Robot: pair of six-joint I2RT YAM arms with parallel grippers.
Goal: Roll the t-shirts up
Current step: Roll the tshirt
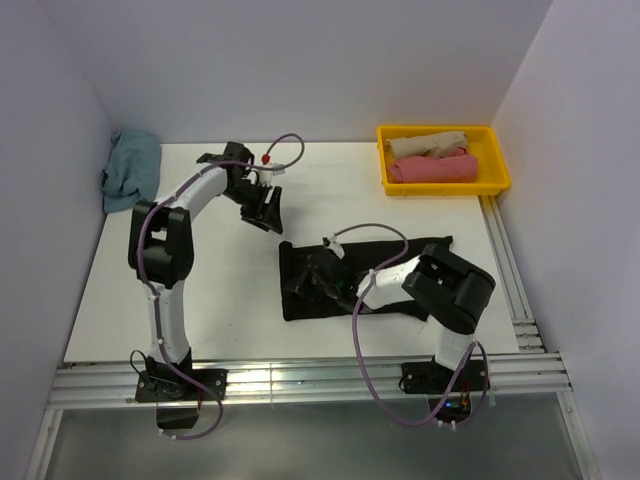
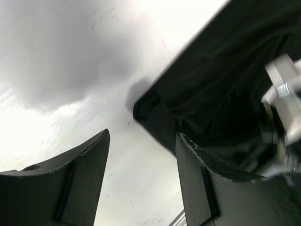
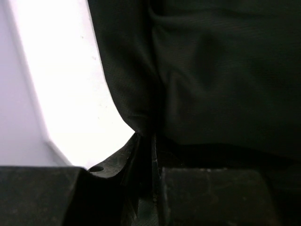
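The black t-shirt (image 1: 300, 296) lies folded into a long band across the table's middle. My right gripper (image 1: 322, 275) rests low on its left part. In the right wrist view its jaws (image 3: 146, 137) are pinched on a fold of the black cloth (image 3: 221, 70). My left gripper (image 1: 268, 212) hangs above the bare table, just beyond the band's far left corner. Its fingers (image 2: 143, 134) stand wide apart with only tabletop between them, and the black shirt's corner (image 2: 216, 94) lies just ahead to the right.
A yellow tray (image 1: 500, 172) at the back right holds a rolled pink shirt (image 1: 432, 168) and a rolled beige one (image 1: 425, 145). A dusty-blue shirt (image 1: 132, 168) lies crumpled at the back left corner. Walls close the table on three sides.
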